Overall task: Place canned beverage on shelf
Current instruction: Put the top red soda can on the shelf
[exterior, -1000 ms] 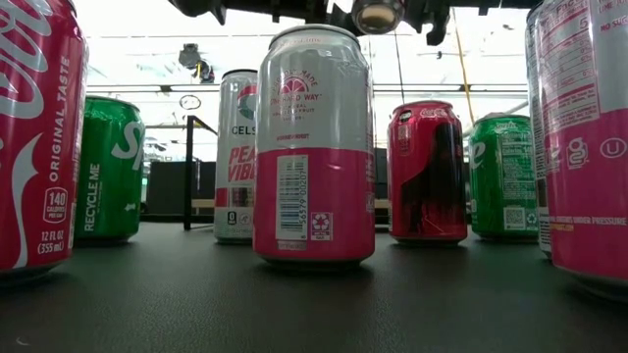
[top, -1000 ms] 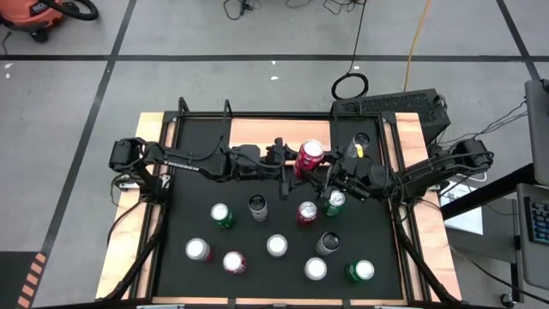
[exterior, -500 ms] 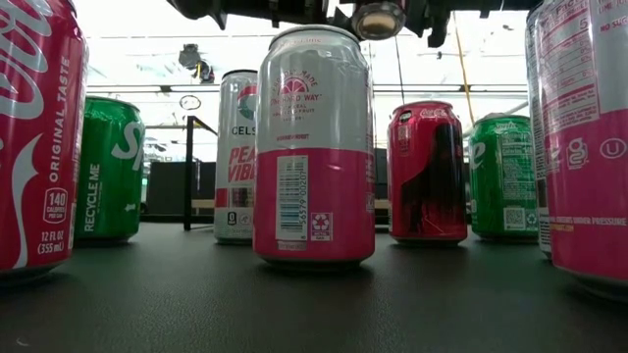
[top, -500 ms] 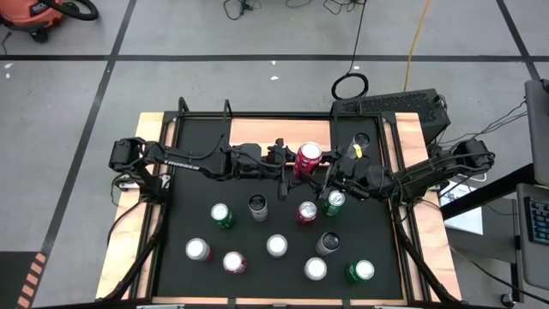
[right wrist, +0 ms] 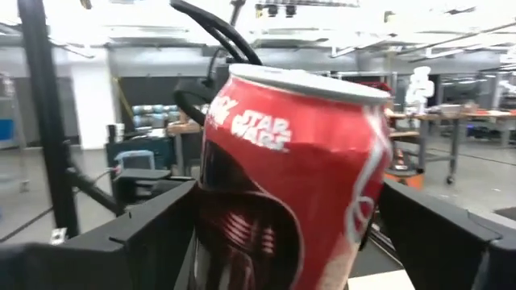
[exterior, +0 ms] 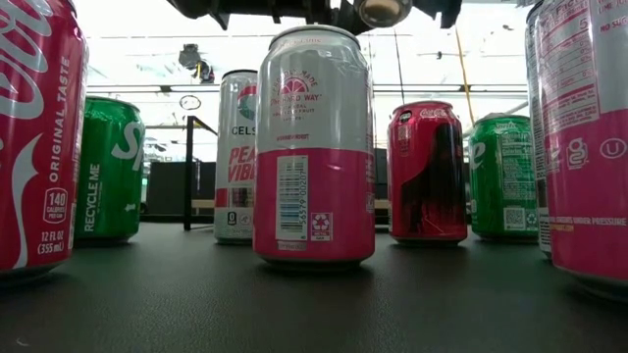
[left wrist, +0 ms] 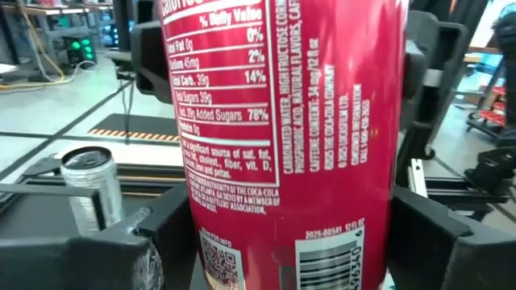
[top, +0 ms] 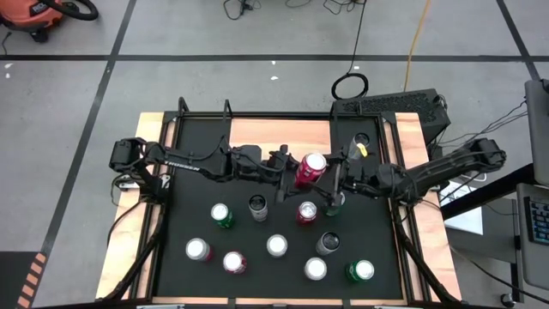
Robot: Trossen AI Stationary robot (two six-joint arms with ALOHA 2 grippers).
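Black mat (top: 180, 215) framed by narrow wood strips; near half crowded w/ upright cans, little open room between them. Far strip: the shelf (top: 257, 131), flat light-brown board, bare on its left part, one dark can top on the black surface right of it. Left gripper (top: 296, 169) mid-table, just near of shelf, fingers clamped on the red cola can (top: 310, 167), smooth glossy cylinder, slightly tilted. Right gripper (top: 330, 180) fingers apart, flanking same can from the right; contact prob. none, hard to tell.
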